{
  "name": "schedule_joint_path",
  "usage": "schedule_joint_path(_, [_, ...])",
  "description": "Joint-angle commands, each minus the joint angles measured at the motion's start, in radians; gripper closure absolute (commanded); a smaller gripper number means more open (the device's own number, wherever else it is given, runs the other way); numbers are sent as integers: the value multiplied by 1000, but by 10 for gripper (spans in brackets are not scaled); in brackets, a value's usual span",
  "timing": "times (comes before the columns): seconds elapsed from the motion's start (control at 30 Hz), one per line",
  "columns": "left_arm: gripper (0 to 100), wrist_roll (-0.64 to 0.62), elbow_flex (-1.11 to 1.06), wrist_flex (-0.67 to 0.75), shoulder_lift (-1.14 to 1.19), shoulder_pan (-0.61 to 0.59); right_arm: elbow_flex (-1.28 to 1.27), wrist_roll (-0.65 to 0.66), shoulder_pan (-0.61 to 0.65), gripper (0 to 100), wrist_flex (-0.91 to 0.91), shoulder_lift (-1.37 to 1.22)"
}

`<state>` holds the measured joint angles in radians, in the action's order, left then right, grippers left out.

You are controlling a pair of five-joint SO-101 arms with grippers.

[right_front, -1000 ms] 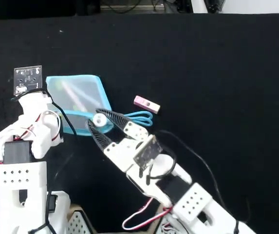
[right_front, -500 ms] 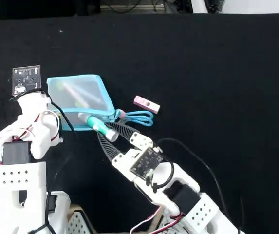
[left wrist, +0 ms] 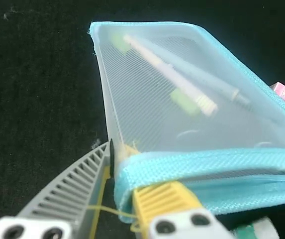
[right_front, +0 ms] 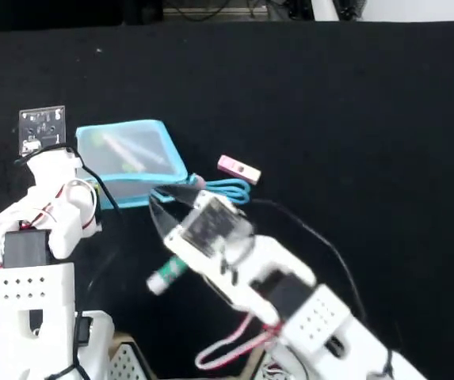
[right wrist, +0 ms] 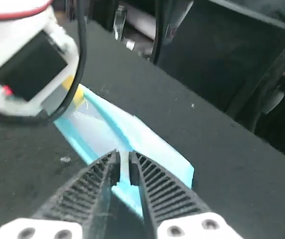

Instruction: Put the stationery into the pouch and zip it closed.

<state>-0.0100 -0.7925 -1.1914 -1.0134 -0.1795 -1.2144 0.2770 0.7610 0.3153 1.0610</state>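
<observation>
A light-blue mesh pouch (right_front: 127,158) lies at the left of the black table, with pens (left wrist: 182,84) showing through its mesh (left wrist: 157,99). My left gripper (left wrist: 120,184) is shut on the pouch's near corner, at the left arm (right_front: 60,190) in the high view. My right gripper (right_front: 171,199) hovers at the pouch's near right corner, its fingers (right wrist: 107,172) almost together with nothing seen between them, the pouch (right wrist: 132,134) just beyond. A green marker (right_front: 165,273) with a white cap lies beside the right arm. A pink eraser (right_front: 238,168) sits right of the pouch.
A blue loop strap (right_front: 228,190) trails from the pouch's right corner toward the eraser. A small circuit board (right_front: 43,129) stands on the left wrist. A green-and-white object (left wrist: 254,231) peeks in at the left wrist view's edge. The table's right half is bare black cloth.
The right gripper held the green marker at the pouch's mouth; the marker has left its fingers and now lies nearer the arm's base. The right gripper has rotated and closed. The pouch shifted slightly.
</observation>
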Motion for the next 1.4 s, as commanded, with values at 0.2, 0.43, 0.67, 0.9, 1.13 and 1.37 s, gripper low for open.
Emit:
schedule_joint_path(0.2, [970, -8, 21, 2, -12, -18, 360, 9, -17, 972, 779, 18])
schedule_joint_path(0.43, [970, -9, 21, 2, -12, -27, 323, 393, -44, 791, 1138, -4])
schedule_joint_path(0.67, [970, -11, 21, 3, -12, -31, 277, 760, -49, 788, 1232, -130])
schedule_joint_path(0.9, [970, -11, 44, -5, -6, -71, 186, 781, -48, 787, 985, -412])
schedule_joint_path(1.13, [970, -11, 41, -3, -5, -67, 266, 770, -28, 787, 977, -656])
schedule_joint_path(1.37, [970, -11, 41, -3, -9, -68, 166, 736, 138, 790, 907, -585])
